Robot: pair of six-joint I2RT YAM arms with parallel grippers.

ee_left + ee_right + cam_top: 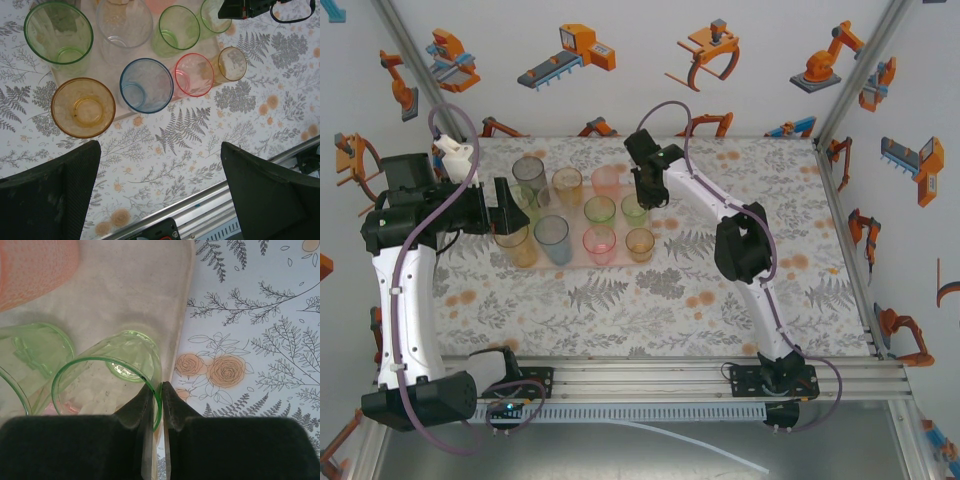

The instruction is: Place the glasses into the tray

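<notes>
Rim of green glass (125,352) (in tray (130,285)) apparently pinched by right claw (157,388).

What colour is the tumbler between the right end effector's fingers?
The tumbler is translucent green, clearest in the right wrist view.

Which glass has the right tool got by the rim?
The green glass by the tray's right edge; its rim sits between the right tool's fingers.

Blue glass (146,85): amber glass (83,107) just left, pink glass (194,74) just right, left gripper (160,150) spread wide below
</notes>
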